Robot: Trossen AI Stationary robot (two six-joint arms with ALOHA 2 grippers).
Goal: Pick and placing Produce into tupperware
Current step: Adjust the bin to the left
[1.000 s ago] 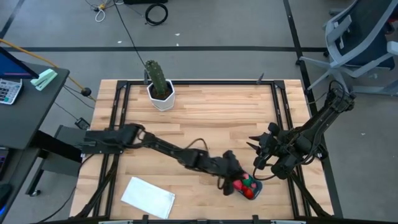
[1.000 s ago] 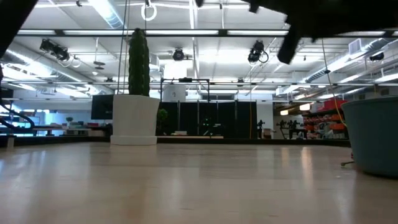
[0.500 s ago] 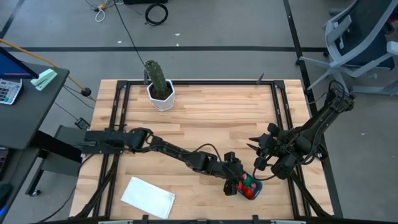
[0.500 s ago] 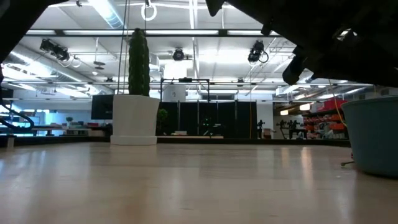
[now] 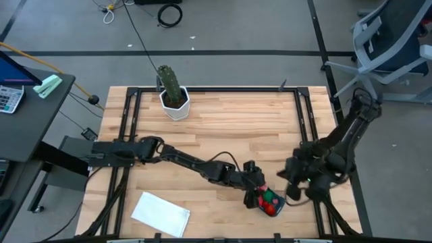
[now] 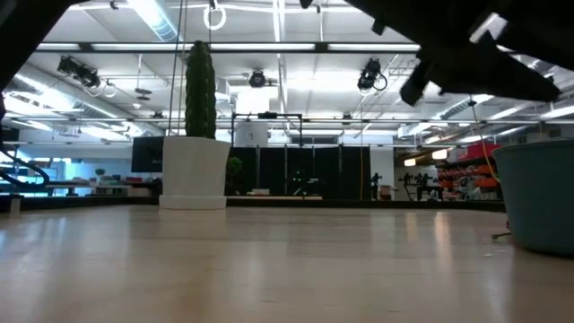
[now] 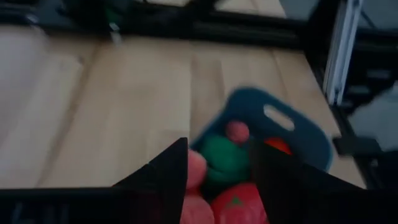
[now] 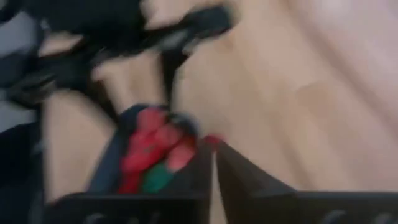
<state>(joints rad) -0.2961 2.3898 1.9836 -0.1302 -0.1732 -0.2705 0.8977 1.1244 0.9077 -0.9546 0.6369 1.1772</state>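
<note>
The teal tupperware (image 5: 275, 202) sits near the table's near right corner. Its wall shows in the low view (image 6: 538, 202). Inside lie red, pink and one green produce pieces (image 7: 225, 158), also seen from above (image 5: 270, 200). My left gripper (image 5: 255, 196) reaches in from the left and hangs over the container's left end. It is open (image 7: 217, 165), with the produce showing between its fingers; whether they touch it, I cannot tell. My right gripper (image 5: 293, 189) hovers just right of the container with its fingers close together (image 8: 214, 171). It looks down on the produce (image 8: 149, 152).
A tall green cactus in a white pot (image 5: 173, 94) stands at the far left (image 6: 195, 170). A flat white sheet (image 5: 160, 214) lies near the near left edge. Black frame rails (image 5: 307, 121) border the table. Bare wood lies between the cactus and the arms.
My right gripper has moved toward the table's near edge and down toward the container's right side. My left gripper has stayed over the container's left end, edging slightly right. The container and produce have stayed where they were.
</note>
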